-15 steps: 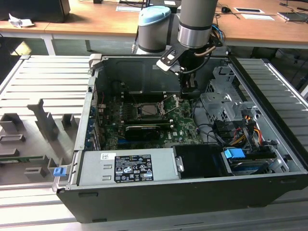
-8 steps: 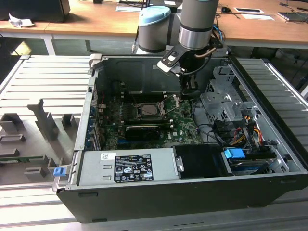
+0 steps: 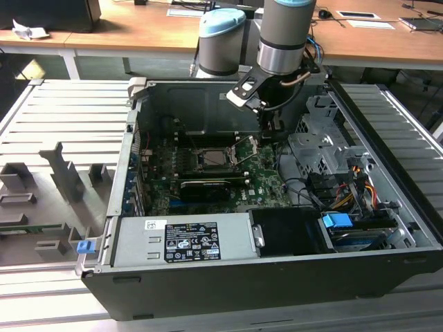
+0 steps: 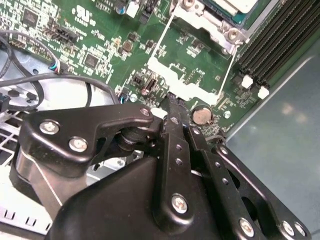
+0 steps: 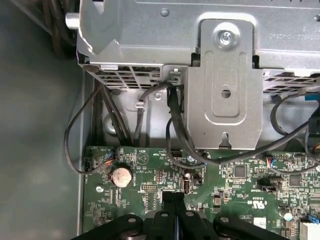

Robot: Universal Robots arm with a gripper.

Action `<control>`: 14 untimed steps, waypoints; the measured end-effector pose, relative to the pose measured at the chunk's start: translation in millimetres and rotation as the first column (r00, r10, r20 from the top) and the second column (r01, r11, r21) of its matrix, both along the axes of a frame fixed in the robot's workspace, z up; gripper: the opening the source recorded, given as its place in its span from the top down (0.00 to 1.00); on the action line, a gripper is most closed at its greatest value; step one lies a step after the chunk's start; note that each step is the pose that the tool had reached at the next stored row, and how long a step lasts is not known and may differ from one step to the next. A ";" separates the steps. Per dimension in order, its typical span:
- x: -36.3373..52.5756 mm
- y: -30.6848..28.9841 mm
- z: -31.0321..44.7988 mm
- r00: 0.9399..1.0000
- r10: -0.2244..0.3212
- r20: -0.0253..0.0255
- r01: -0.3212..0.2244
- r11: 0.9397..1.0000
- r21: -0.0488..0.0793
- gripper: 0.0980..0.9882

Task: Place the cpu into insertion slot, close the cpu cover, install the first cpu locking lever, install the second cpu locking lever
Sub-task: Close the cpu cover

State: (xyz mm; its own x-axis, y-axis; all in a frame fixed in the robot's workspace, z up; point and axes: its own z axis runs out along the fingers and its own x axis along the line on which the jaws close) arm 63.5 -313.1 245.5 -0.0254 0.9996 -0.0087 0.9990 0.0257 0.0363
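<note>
The cpu (image 3: 216,158) lies pale and flat in the insertion slot (image 3: 208,166) on the green board; its corner (image 4: 240,4) also shows in the second wrist view beside the slot's silver rim (image 4: 231,34). The cpu cover (image 3: 247,148) is swung open on the side of the slot toward the exterior view's right. In the second wrist view the cover (image 4: 187,80) shows as an open frame with two thin sides. My gripper (image 3: 268,135) hangs just past the cover's free edge. Its black fingertips (image 4: 170,104) are shut together with nothing between them (image 5: 173,196).
A grey drive cage (image 3: 315,149) with cables (image 3: 346,181) stands close to the gripper at the exterior view's right. A long black card (image 3: 204,187) and the power supply (image 3: 183,238) lie nearer the front. A coin battery (image 4: 201,116) and memory slots (image 4: 280,40) flank the cover.
</note>
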 end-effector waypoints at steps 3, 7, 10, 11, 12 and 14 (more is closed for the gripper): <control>-2.3 0.0 1.7 1.000 0.000 -0.003 0.000 1.000 0.003 0.99; -11.7 0.0 2.1 1.000 0.000 -0.003 0.000 1.000 0.004 0.99; -19.3 0.0 2.2 1.000 0.000 -0.003 0.000 1.000 0.004 0.99; -22.4 0.0 2.2 1.000 0.000 -0.003 0.000 1.000 0.004 0.99; -24.4 0.0 2.2 1.000 0.000 -0.003 0.000 1.000 0.004 0.99; -30.4 0.0 2.1 1.000 0.000 -0.002 0.000 1.000 0.004 0.99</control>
